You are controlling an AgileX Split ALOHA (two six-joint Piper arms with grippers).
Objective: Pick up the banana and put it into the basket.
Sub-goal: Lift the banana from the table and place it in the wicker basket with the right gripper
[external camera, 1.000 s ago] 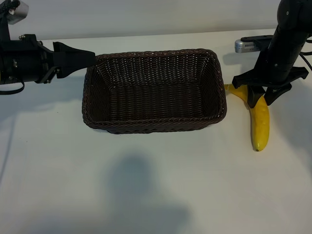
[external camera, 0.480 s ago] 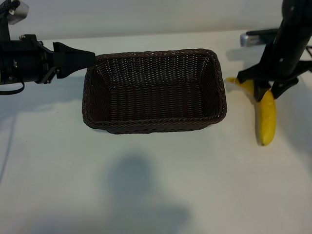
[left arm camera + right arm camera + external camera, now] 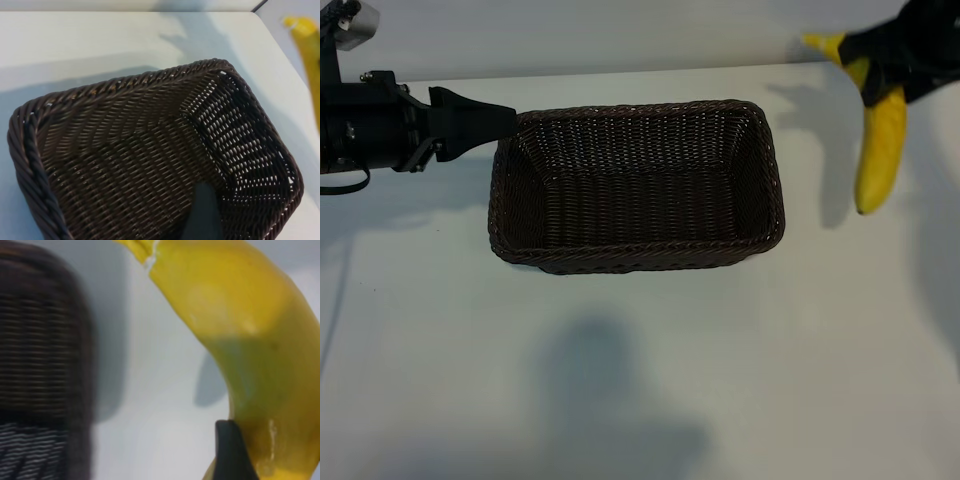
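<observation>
The dark-brown woven basket stands mid-table. High above the table at the far right, beyond the basket's right end, the yellow banana hangs with its stem end up. My right gripper is shut on its upper part. In the right wrist view a black finger presses against the banana, with the basket off to the side. My left gripper is open at the basket's far-left corner. Its fingers are held above the basket's rim. The banana shows in the distance.
The white tabletop stretches in front of the basket, with a soft shadow on it. Its far edge runs just behind the basket. The left arm's body lies along the table's left side.
My right gripper has lifted the banana off the table and carried it up and away to the far right. The basket and the left arm have stayed put.
</observation>
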